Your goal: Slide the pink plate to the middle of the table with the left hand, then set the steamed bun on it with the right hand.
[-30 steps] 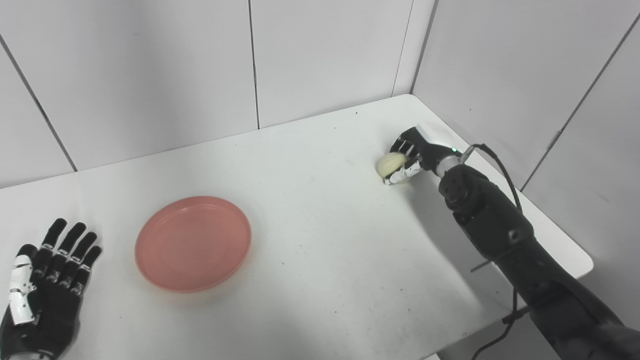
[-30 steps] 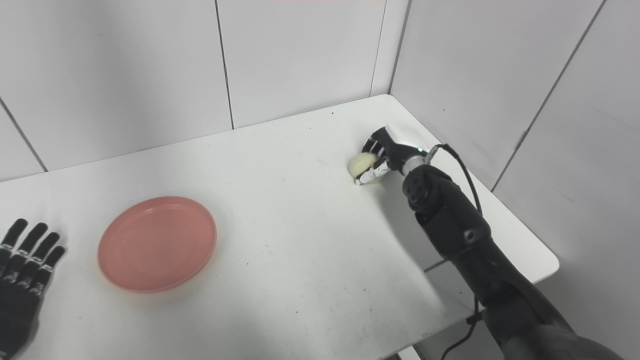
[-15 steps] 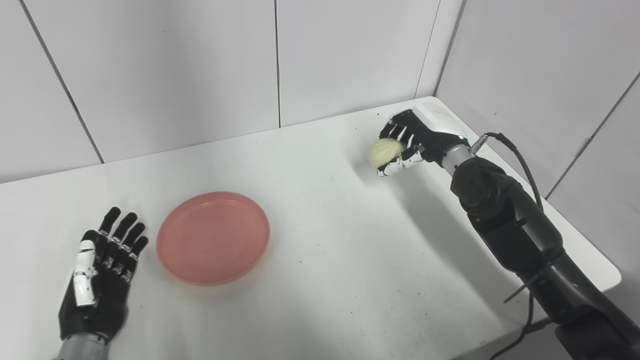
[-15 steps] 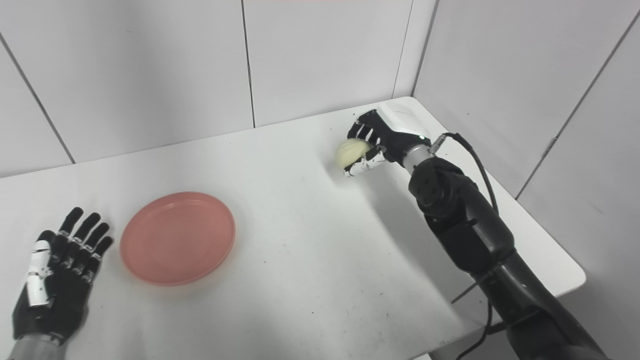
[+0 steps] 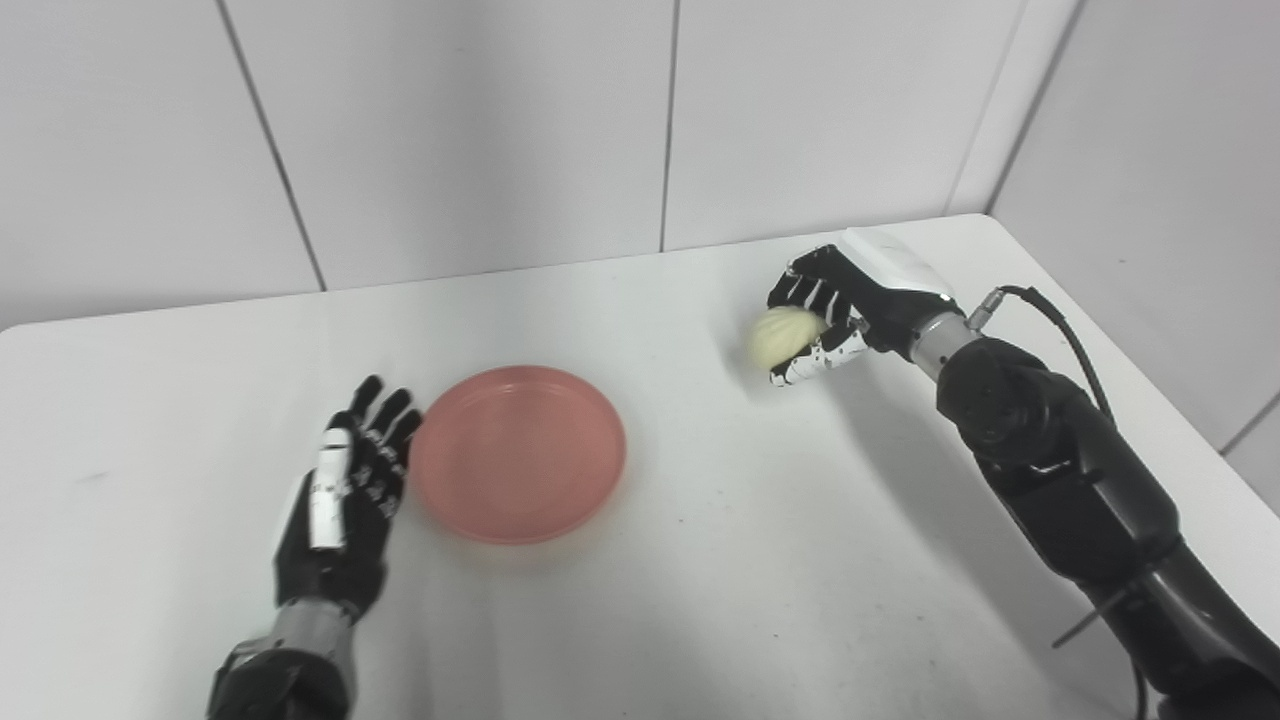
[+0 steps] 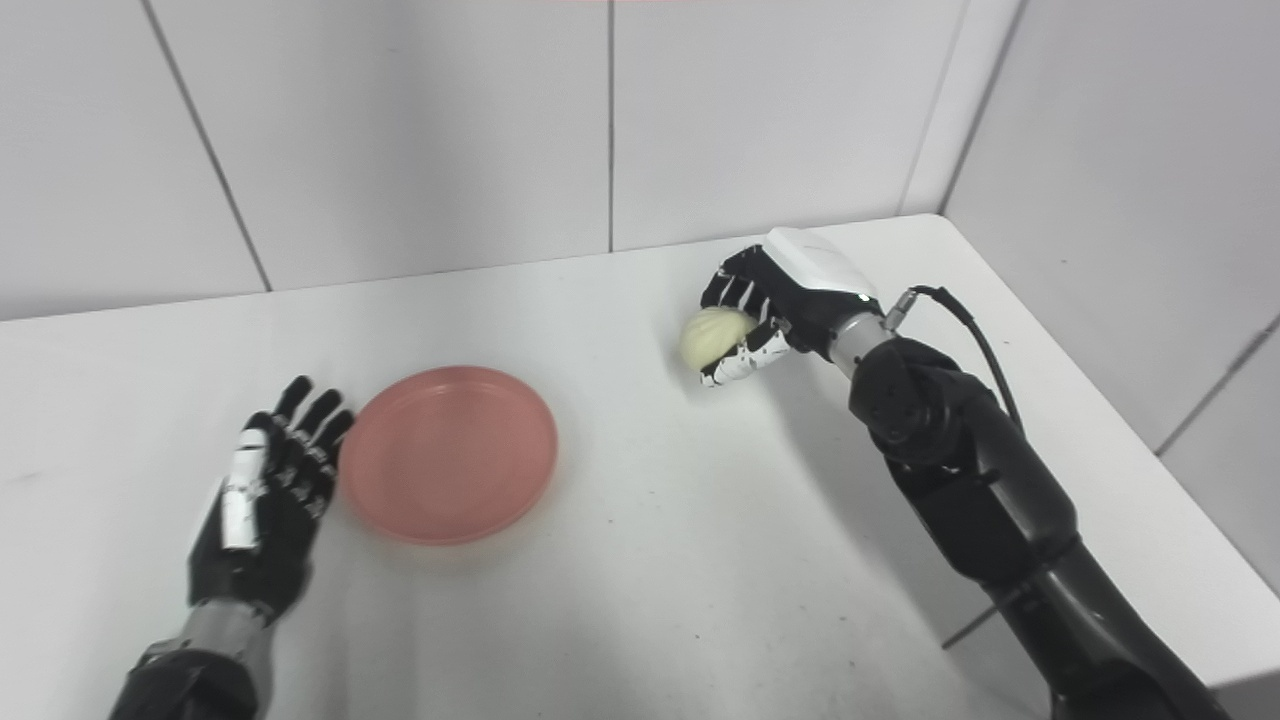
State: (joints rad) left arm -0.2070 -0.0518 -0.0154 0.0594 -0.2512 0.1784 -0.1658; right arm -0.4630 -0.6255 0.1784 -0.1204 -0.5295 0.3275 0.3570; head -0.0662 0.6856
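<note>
White table (image 5: 700,560) under grey wall panels: the pink plate (image 5: 518,452) lies left of centre, empty. Beside its left rim the left hand (image 5: 345,500) is held unclenched, possibly touching it. Well right, the right hand (image 5: 835,320) grips the steamed bun (image 5: 784,335), seemingly just off the surface, ready to carry.

Bright, even, diffuse overhead light. Soft grey shadows on tabletop (image 5: 700,560) beneath right arm (image 5: 1060,470) and beside left hand (image 5: 340,500). No harsh glare; faint sheen on white walls. Focus mostly sharp, slight softness at frame edges, mild wide-angle bend.
</note>
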